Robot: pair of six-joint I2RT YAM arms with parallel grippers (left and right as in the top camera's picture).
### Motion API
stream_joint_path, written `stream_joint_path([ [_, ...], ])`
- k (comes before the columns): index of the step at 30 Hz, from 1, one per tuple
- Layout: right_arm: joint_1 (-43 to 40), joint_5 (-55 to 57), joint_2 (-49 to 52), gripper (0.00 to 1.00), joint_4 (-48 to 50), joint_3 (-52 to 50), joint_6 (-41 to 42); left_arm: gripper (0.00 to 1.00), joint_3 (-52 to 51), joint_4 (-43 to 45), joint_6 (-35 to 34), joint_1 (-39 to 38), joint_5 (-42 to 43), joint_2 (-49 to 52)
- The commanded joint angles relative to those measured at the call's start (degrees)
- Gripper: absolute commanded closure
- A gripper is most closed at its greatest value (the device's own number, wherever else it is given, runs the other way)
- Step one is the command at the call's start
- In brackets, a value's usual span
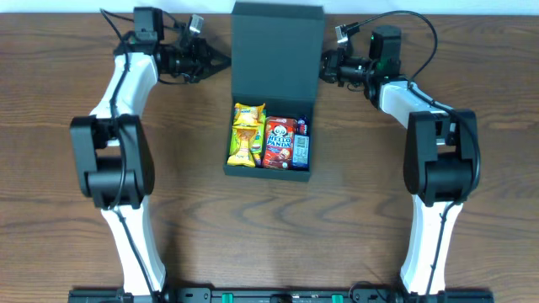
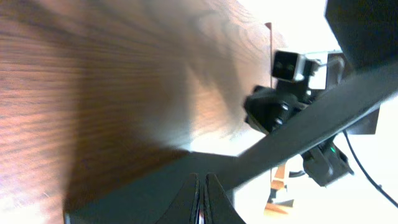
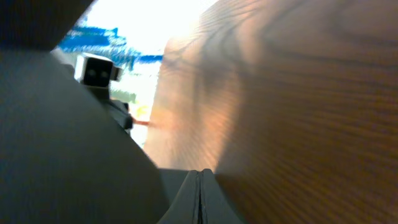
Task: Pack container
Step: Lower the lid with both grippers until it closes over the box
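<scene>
The matte black container (image 1: 268, 173) sits mid-table with its flap lid (image 1: 276, 50) open and raised at the back. Inside lie a yellow snack packet (image 1: 247, 133), a red Hello Panda box (image 1: 279, 141) and a blue packet (image 1: 301, 145). My left gripper (image 1: 222, 61) is shut, its tip at the lid's left edge. My right gripper (image 1: 325, 69) is shut, its tip at the lid's right edge. In the left wrist view the shut jaws (image 2: 202, 199) rest against the dark lid (image 2: 143, 193). In the right wrist view the shut jaws (image 3: 200, 196) sit beside the lid (image 3: 62, 155).
Brown wooden table (image 1: 76, 236) all around. Each wrist view shows the other arm's camera beyond the lid: the right arm's (image 2: 292, 65) and the left arm's (image 3: 96, 70). The table's far edge lies just behind the lid.
</scene>
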Motion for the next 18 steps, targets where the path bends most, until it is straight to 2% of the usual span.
stream_joint_path([
  [1,0.13,-5.7,-3.82,0.99,-0.11,1.11,-2.8,0.94,1.46,-3.37,7.43,-0.44,1.16,-4.55],
  [7,0.48,-9.44,-4.57,0.99,-0.28,1.11,-2.97,0.94,1.46,-12.85,14.56,-0.46,-3.63,-8.44],
  [14,2.08,-15.93,-4.81,0.99,-0.42,1.11,-4.33,0.94,1.46,-19.34,18.18,-0.44,-6.16,-11.91],
  [18,3.5,-17.22,-4.81,0.98,-6.03,1.09,-7.56,0.94,1.46,-26.25,22.88,-0.44,-9.68,-13.97],
])
